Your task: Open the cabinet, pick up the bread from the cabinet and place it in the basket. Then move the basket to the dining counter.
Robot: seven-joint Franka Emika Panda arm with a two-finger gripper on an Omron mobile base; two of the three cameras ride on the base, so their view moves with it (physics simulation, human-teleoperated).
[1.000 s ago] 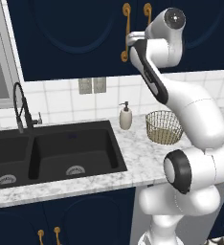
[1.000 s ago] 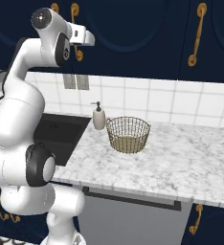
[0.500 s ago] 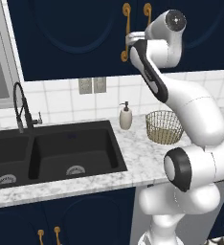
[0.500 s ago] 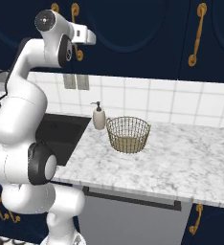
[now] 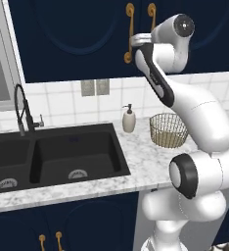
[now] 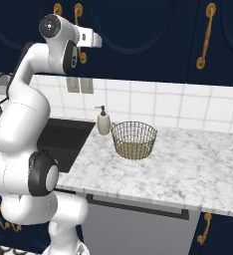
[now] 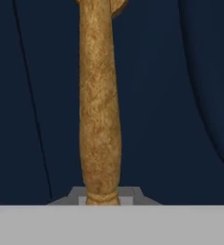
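End effector (image 7: 103,198) has closed in; fingertips hidden beneath brass handle (image 7: 99,105).

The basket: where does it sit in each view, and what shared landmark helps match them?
Left base view: the basket stands right of centre on the marbled counter, partly behind the arm.
Right base view: the basket stands just below and right of centre.
Hand view: not in it; a brass handle fills the middle.
Shared landmark: the soap bottle just left of the basket.

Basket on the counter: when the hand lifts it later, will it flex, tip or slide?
The basket is thin open wire mesh, so probably light and slightly springy. Its wide, round bowl shape suggests it won't tip easily. On the smooth marble counter it may slide if nudged.
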